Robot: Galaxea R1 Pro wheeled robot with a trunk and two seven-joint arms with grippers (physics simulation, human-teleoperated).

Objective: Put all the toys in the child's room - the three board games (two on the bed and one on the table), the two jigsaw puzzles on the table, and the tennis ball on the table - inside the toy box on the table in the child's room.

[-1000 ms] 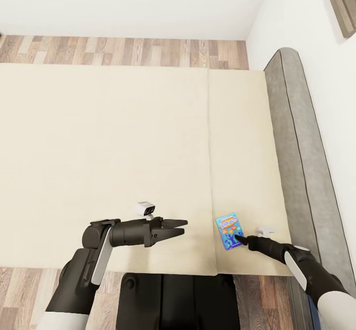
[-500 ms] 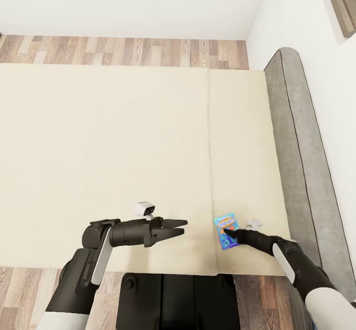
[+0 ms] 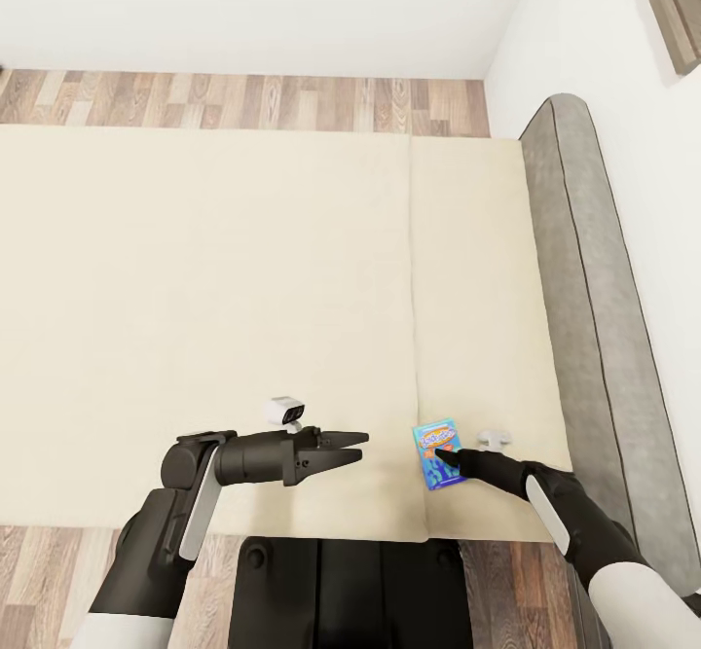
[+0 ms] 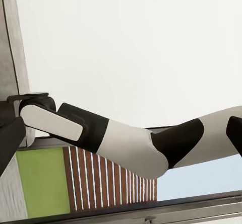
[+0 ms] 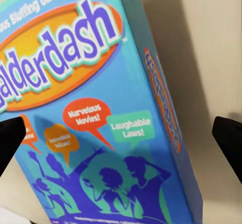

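Item: blue board game (image 5: pixel 101 108), flat on bed (image 3: pixel 243 289); right gripper (image 3: pixel 450 457) spread wide astride it; left gripper (image 3: pixel 352 446) apparently parted, idle; risk: fingertips shoving box aside before closing.

Board game (image 3: pixel 437 453) on bed (image 3: pixel 243 289), near front edge, right side.

A cream bed (image 3: pixel 243 289) carries one blue board game (image 3: pixel 437 455) near its edge

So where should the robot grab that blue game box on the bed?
Probably across its two long edges, coming down from above. The blue game box lies flat on the bed, and its narrow width fits between the open fingers of the right end effector, one on each side.
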